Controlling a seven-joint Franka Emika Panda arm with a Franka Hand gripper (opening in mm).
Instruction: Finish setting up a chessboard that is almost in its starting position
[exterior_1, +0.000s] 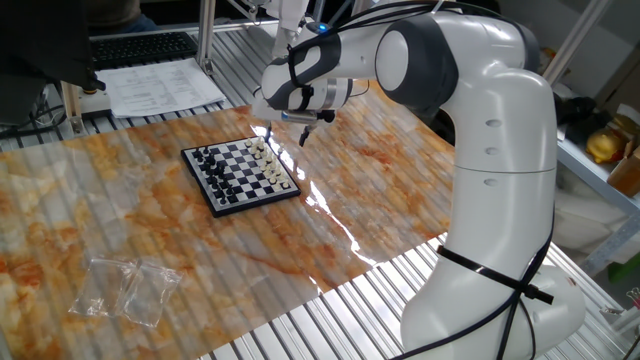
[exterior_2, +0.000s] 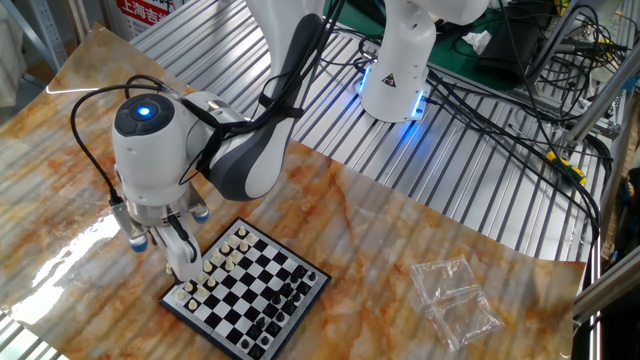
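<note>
The chessboard (exterior_1: 240, 176) is small, black-and-white chequered with a dark frame, and lies on the marbled tabletop. Black pieces stand along its left edge and cream-white pieces (exterior_1: 263, 152) along the right edge. It also shows in the other fixed view (exterior_2: 248, 291), with the white pieces (exterior_2: 212, 268) on the left side. My gripper (exterior_1: 272, 136) points down, low over the white-piece edge of the board. In the other fixed view its fingers (exterior_2: 184, 260) reach down among the white pieces near the board's left corner. The fingertips are too small and hidden to show the gap or any piece between them.
A crumpled clear plastic bag (exterior_1: 125, 291) lies near the table's front edge, and shows in the other view (exterior_2: 455, 300) to the right of the board. Papers (exterior_1: 160, 85) and a keyboard (exterior_1: 140, 47) lie behind the table. The arm's base (exterior_2: 395, 75) and cables (exterior_2: 500, 95) stand on the slatted frame.
</note>
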